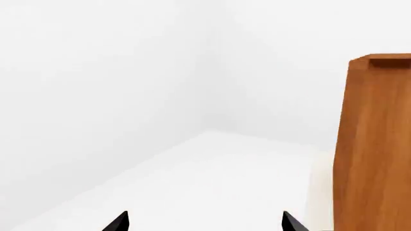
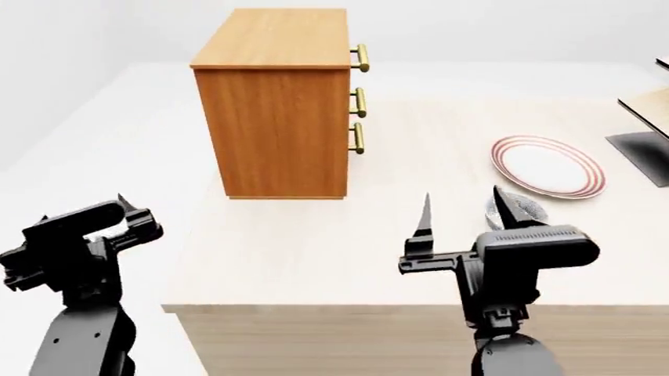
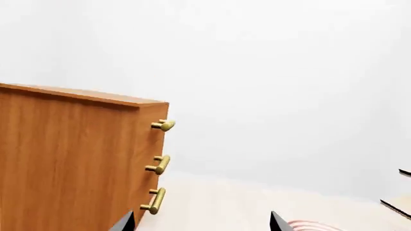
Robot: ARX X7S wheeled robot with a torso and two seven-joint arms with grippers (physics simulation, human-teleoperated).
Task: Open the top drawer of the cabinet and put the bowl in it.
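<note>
A two-armed robot faces an orange-brown wooden cabinet [image 2: 282, 110] standing on a pale worktop [image 2: 313, 251], its three brass-handled drawers all closed and turned toward the robot's right. The top drawer [image 2: 359, 57] sits flush with the cabinet front, only its brass bar handle showing side-on in the head view, above the two lower handles.

The right claw [image 2: 460, 215] hangs open above the worktop, its two dark fingers spread apart and pointing away from the robot, well clear of the cabinet. Just past its right finger lies the speckled bowl [image 2: 525, 210], largely hidden behind that finger, resting on the worktop near a red-ringed white plate [image 2: 549, 166]. Bowl and plate both lie to the right of the cabinet, apart from it. A dark-edged rack [image 2: 646, 137] shows at the far right edge.

The left claw [image 1: 204, 222] is held off the worktop's left side, also open, with only its two black fingertips showing wide apart in the left wrist view, the cabinet's plain side panel beyond it. Neither claw holds anything.
</note>
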